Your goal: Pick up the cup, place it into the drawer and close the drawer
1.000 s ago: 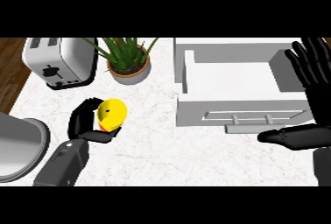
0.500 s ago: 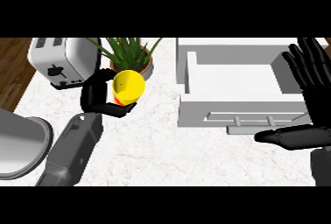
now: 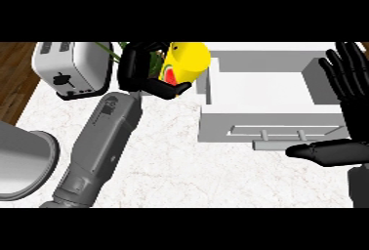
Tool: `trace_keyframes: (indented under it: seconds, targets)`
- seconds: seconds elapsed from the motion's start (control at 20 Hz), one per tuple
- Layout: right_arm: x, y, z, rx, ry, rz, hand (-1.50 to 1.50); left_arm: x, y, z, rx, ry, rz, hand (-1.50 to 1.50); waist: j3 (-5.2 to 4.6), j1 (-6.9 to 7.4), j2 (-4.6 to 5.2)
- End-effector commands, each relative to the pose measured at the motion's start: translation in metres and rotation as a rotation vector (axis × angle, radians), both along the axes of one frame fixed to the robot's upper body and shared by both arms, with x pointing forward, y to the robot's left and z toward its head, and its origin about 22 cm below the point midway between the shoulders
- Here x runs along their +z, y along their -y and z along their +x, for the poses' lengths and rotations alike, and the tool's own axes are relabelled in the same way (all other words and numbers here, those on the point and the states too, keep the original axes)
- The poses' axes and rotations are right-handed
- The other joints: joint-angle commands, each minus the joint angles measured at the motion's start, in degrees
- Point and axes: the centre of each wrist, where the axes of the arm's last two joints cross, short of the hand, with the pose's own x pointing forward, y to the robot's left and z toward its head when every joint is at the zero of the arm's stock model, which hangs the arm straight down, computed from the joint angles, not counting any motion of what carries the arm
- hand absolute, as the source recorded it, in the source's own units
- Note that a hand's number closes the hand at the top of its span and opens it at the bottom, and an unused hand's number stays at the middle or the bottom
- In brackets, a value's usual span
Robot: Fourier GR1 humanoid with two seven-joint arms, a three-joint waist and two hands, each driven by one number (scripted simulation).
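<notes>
Left hand (image 3: 148,68) curled round yellow cup (image 3: 184,61), held tilted above the bench (image 3: 173,166), just left of the open white drawer (image 3: 263,93). Red and green mark shows on cup's lower side. Grey left forearm (image 3: 101,146) runs diagonally up from the lower edge. Toaster (image 3: 71,68) at upper left, plant (image 3: 115,49) leaves peeking behind the hand. Grey rounded object (image 3: 22,161) at left edge, can't tell what it is. Drawer front with handle (image 3: 281,133) faces the viewer. Right hand (image 3: 349,78) at right edge, fingers straight and up, beside the drawer's right wall, thumb sticking left below the drawer front. Wooden floor (image 3: 18,73) along the far left.
</notes>
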Motion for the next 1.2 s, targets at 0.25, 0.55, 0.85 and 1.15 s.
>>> trace_keyframes:
  seconds: [0.25,0.55,0.85,1.15]
  targets:
    - [-0.006,0.005,0.007,0.012,0.005,-0.014,-1.50,0.101,0.073,0.015,0.034,-0.026,0.102,1.50,0.01,-1.39,0.52]
    - [-0.014,0.006,0.002,0.023,0.022,-0.005,-1.50,0.102,0.096,0.023,0.070,-0.193,0.204,1.50,0.06,-2.98,0.85]
    - [0.002,-0.017,0.017,0.072,0.036,-0.020,-1.50,0.087,0.102,0.030,0.120,-0.255,0.329,1.50,0.08,-5.40,1.71]
    - [0.017,-0.024,0.029,0.122,0.067,-0.010,-1.50,0.047,0.092,0.026,0.061,-0.371,0.468,1.50,0.13,-9.25,2.62]
